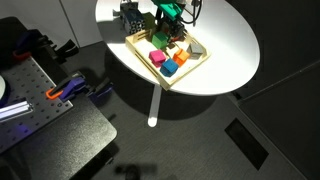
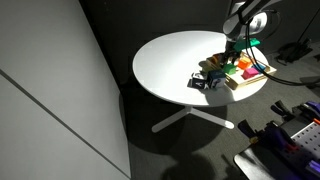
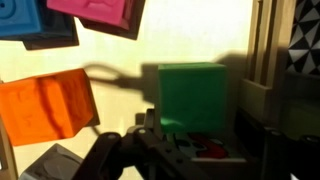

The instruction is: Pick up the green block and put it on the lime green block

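The green block point(image 3: 190, 95) is a deep green cube in the middle of the wrist view, beside the wooden tray wall point(image 3: 265, 60). My gripper point(image 3: 196, 132) has a finger close on each side of it and is open, low over the tray. In both exterior views the gripper point(image 1: 168, 20) point(image 2: 243, 45) is at the tray's far corner, with green showing at its tips. The green block point(image 1: 157, 58) lies in the tray near the pink one.
The wooden tray point(image 1: 196, 64) sits on a round white table point(image 1: 225, 40) and holds orange point(image 3: 45, 105), pink point(image 3: 100, 12) and blue point(image 3: 20, 20) blocks. A dark object point(image 1: 130, 14) stands behind the tray. A metal bench point(image 1: 40, 110) is near the table.
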